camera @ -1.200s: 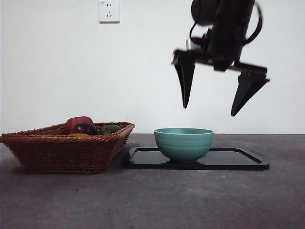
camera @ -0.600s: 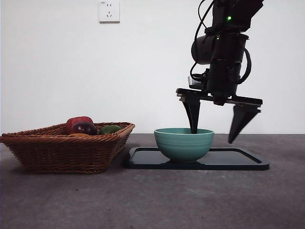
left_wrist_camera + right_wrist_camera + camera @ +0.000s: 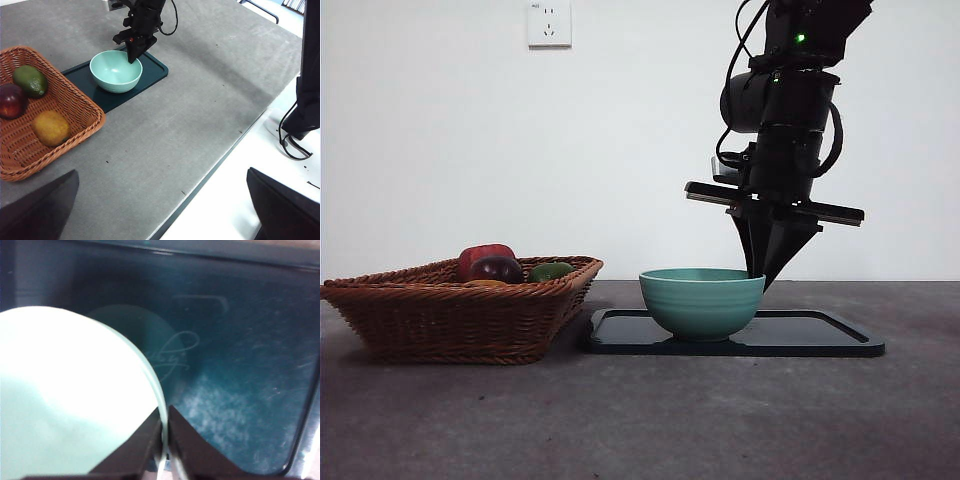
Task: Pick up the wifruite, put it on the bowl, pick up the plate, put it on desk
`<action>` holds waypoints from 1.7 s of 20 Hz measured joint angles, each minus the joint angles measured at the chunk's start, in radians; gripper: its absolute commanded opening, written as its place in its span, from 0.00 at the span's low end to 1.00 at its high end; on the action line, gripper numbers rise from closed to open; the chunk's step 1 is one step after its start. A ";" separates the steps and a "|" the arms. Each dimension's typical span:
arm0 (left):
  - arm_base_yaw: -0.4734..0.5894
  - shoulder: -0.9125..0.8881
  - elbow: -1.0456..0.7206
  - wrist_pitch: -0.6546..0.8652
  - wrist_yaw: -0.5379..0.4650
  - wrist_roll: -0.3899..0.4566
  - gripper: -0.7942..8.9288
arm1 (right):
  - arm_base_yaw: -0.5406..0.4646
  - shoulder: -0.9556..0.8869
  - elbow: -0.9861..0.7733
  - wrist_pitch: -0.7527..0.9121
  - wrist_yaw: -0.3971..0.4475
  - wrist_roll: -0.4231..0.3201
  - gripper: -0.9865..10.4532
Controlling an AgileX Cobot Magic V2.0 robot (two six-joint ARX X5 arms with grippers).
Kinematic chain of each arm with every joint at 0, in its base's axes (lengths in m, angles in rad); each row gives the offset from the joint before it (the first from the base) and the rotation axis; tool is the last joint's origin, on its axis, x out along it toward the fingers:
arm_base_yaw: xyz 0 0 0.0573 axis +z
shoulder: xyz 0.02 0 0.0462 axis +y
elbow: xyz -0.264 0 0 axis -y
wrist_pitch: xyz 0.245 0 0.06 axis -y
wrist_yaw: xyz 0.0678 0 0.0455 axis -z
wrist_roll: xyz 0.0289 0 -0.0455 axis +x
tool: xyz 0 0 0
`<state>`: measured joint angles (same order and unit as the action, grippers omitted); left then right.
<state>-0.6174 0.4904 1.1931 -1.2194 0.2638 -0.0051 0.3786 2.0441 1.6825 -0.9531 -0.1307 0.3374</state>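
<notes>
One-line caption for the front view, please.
Right pincer shut on the rim of the bowl, which sits on a dark tray.

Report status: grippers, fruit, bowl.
Right gripper shut on bowl rim, over dark tray. Left gripper open, waiting high. Wifruite in wicker basket, untouched.

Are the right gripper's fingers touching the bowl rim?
Touching: in the right wrist view, the right gripper fingers pinch the bowl rim.
</notes>
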 measured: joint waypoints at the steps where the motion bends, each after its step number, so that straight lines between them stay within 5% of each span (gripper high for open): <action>1: 0.000 0.000 0.000 0.000 0.000 0.000 0.72 | 0.000 0.000 0.000 0.000 0.000 0.000 0.09; 13: 0.000 0.000 0.000 0.000 0.000 0.000 0.72 | -0.043 -0.187 0.002 -0.223 0.000 -0.169 0.09; 19: 0.000 0.000 0.000 0.000 0.000 0.000 0.72 | 0.006 -0.393 -0.267 -0.130 -0.049 -0.183 0.09; 26: 0.000 0.000 0.000 0.000 0.000 0.000 0.73 | 0.132 -0.484 -0.573 0.045 -0.053 -0.118 0.09; 34: 0.000 0.000 0.000 0.012 0.000 0.000 0.73 | 0.212 -0.484 -0.642 0.149 -0.011 -0.033 0.09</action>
<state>-0.6174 0.4904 1.1927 -1.2072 0.2638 -0.0051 0.5907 1.5604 1.0405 -0.8043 -0.1421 0.3046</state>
